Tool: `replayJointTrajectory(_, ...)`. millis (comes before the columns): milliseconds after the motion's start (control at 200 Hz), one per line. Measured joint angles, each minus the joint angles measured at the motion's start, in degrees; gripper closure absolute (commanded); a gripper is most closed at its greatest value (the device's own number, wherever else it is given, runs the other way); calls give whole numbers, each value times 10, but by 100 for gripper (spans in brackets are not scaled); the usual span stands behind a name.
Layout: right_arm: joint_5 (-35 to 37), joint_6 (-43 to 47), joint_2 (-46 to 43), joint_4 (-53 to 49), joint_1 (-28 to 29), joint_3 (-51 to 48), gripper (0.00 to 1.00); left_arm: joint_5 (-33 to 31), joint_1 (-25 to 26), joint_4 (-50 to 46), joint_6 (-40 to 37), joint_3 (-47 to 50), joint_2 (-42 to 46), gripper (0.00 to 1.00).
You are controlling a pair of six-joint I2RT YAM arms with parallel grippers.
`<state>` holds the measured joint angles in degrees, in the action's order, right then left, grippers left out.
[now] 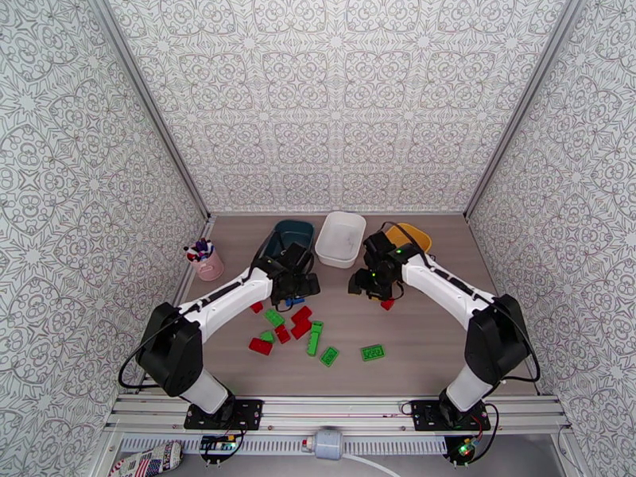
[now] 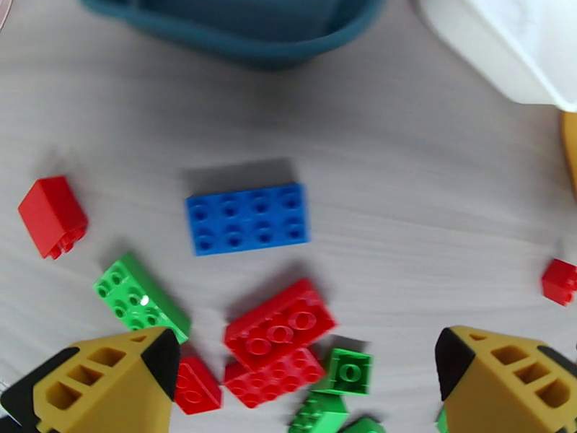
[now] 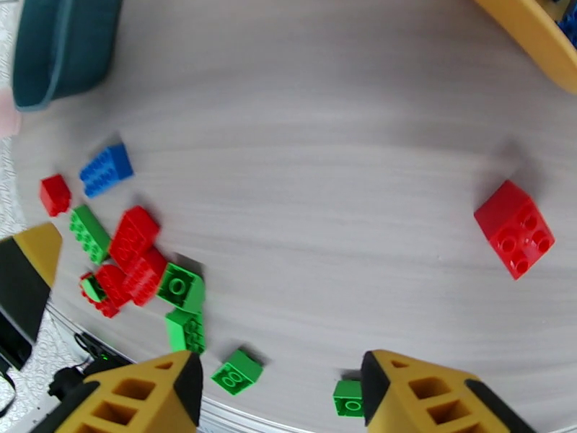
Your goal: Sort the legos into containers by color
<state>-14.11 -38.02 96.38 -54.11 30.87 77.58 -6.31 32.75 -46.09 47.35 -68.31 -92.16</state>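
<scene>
On the table [image 1: 429,319], seen from above, red and green legos [image 1: 300,319] are lying scattered, with the teal tray [image 1: 298,226], white tray [image 1: 330,252] and yellow tray [image 1: 415,232] sitting in a row behind them. At the left wrist, the left fingers [image 2: 108,384] are standing wide apart, holding nothing, over a blue brick [image 2: 247,218] lying near the teal tray. At the right wrist, the right fingers [image 3: 433,398] are standing apart, empty, a red brick [image 3: 515,229] lying beyond them.
</scene>
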Motion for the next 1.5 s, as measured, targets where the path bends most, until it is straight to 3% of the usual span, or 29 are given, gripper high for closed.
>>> replayJointTrajectory(465,10,2,0,-16,2,1,37,6,-44,19,-12,3,-91,4)
replayJointTrajectory(1010,10,0,0,-15,2,1,37,18,-48,27,-42,-43,-171,13)
replayJointTrajectory(1150,10,-1,0,-15,2,1,38,20,-48,28,-44,-47,-177,18)
replayJointTrajectory(1500,18,-2,-1,-15,2,1,39,19,-42,28,-54,-48,-179,40)
